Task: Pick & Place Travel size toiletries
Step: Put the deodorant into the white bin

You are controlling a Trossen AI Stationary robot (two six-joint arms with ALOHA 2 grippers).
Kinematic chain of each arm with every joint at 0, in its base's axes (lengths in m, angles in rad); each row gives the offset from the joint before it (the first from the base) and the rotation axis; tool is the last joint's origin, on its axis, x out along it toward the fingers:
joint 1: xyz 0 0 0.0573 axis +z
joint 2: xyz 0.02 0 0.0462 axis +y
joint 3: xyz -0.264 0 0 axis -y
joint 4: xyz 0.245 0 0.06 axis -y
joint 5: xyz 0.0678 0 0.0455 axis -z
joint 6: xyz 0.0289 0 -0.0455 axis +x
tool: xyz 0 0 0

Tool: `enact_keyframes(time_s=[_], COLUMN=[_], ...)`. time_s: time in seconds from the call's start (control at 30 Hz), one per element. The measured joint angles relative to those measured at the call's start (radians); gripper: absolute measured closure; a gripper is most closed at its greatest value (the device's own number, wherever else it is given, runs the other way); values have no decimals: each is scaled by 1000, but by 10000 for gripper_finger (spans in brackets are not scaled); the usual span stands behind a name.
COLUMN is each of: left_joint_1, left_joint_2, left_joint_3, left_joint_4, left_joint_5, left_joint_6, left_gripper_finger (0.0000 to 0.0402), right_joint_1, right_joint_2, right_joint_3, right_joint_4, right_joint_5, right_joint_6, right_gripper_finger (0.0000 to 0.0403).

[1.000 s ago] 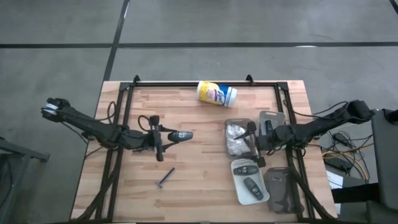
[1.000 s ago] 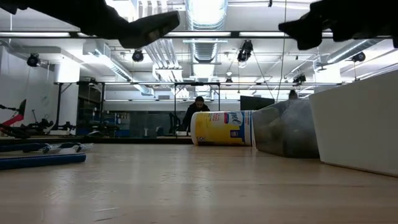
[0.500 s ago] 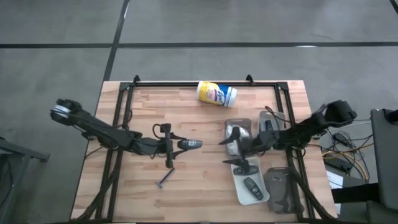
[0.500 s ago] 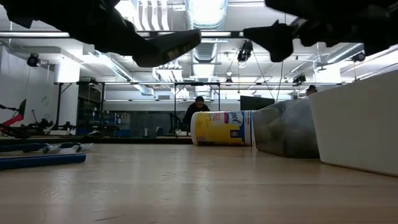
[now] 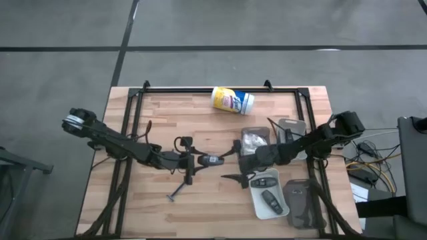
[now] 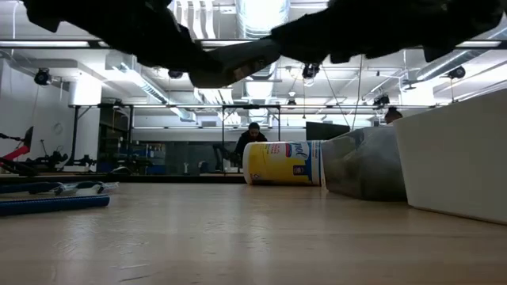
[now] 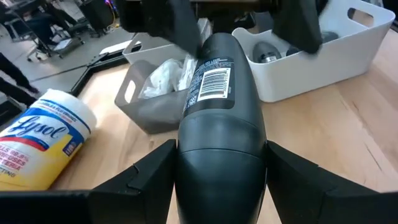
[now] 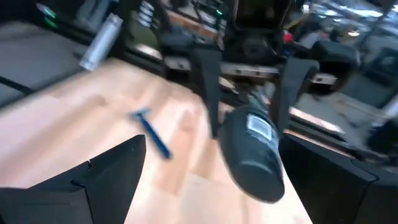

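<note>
A dark grey oblong tube with a pale barcode label (image 5: 212,160) (image 7: 214,93) (image 8: 252,149) (image 6: 238,59) hangs in the air over the table's middle. My left gripper (image 5: 202,161) (image 7: 221,149), reaching in from the left, is shut on it. My right gripper (image 5: 231,162) (image 8: 214,146) comes from the right and is open. Its fingers (image 7: 180,28) stand on either side of the tube's free end without touching it. More tubes lie in a white tray (image 5: 268,193). White packets sit in a grey tray (image 5: 255,143). My left gripper pinches the tube's cap end (image 7: 217,168) between its two fingers (image 7: 149,171). The fingers come level from the table's left and lie along the tube. The tube is lifted clear of the table, about level, with its labelled end (image 7: 211,78) sticking out toward the right arm.
A yellow-and-white canister (image 5: 232,100) lies on its side near the far edge. A blue razor (image 5: 177,190) (image 8: 149,134) lies on the wood toward the near side, below the left arm. Clear trays (image 5: 300,200) (image 5: 291,127) sit along the right edge. A person shows far off in the room (image 6: 252,142).
My left gripper has carried the tube toward the table's right, keeping it raised. My right gripper has left the trays and moved toward the table's left, up to the tube, so that its fingers now flank the tube's free end.
</note>
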Motion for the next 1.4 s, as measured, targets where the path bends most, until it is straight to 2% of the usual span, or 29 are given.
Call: enact_keyframes(time_s=[0.1,0.2,0.33,1.13,1.4], left_joint_1=[1,8,19,47,48], left_joint_2=[9,7,-5,22,22], left_joint_3=[29,57,65,51,51], left_joint_4=[8,10,2,14,12], left_joint_5=[45,118,164,169,169], left_joint_6=[-42,-71,-95,-234,-252], left_gripper_finger=[179,179,179,179,179], right_joint_1=[-3,-5,-3,-10,-10], right_joint_2=[31,47,54,53,53], right_joint_3=[46,74,87,85,85], right_joint_4=[-36,-57,-50,-80,-105], right_joint_5=[80,93,91,89,88], right_joint_6=[-46,-67,-77,-31,-37], right_gripper_finger=[39,39,39,40,96])
